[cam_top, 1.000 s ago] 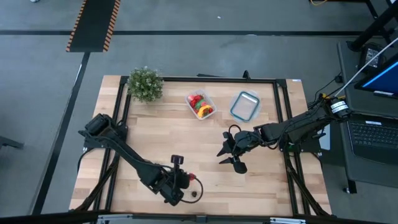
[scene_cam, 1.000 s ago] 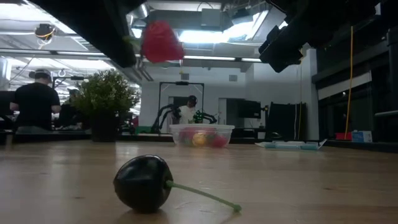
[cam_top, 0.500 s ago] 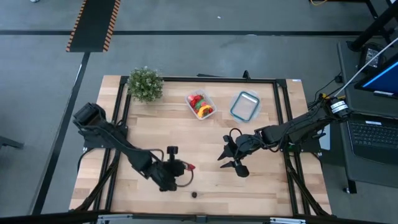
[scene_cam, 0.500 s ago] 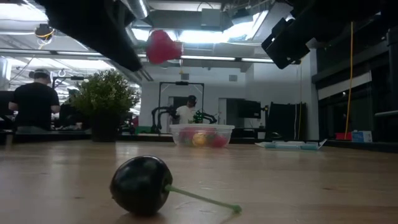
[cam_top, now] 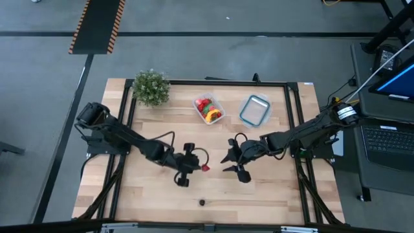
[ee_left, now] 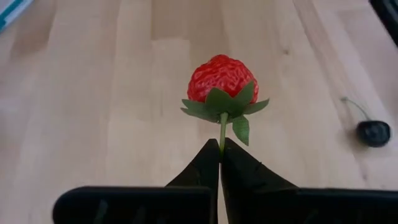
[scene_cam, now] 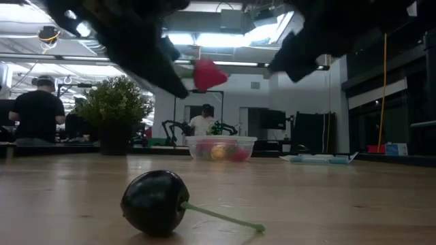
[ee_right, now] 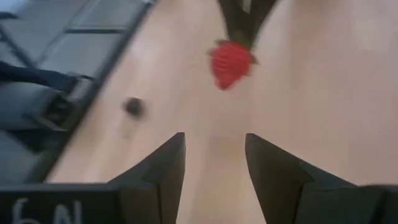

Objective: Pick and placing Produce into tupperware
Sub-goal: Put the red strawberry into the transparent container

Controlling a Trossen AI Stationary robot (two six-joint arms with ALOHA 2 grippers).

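Note:
My left gripper [ee_left: 221,152] is shut on a red toy strawberry [ee_left: 222,78] with green leaves, held above the table's middle [cam_top: 205,167]. My right gripper [ee_right: 214,149] stands open just to the right of it [cam_top: 226,164], fingers pointing at the berry [ee_right: 231,63] and touching nothing. A dark cherry [scene_cam: 155,202] with a thin green stem lies on its side on the wood near the front edge [cam_top: 202,202]. The clear tupperware [cam_top: 209,109] sits at the far middle with several colourful produce pieces inside [scene_cam: 221,148]. My left gripper pinches the strawberry's thin green stem [ee_left: 222,134] between its two fingertips, only at their free ends. The fingers slant down and point toward the table's right. The berry sticks out beyond the fingertips, lifted clear of the table [scene_cam: 208,73].
A bushy potted plant [cam_top: 151,87] stands at the far left. A clear container with a blue rim [cam_top: 254,110] lies to the right of the tupperware. Black frame rails run along the table's sides. People stand in the room behind the table.
My left gripper has swung from near the front edge toward the far edge and the table's middle, carrying the strawberry clear of the table and closer to my right gripper. The dark cherry has stayed where it was on the wood.

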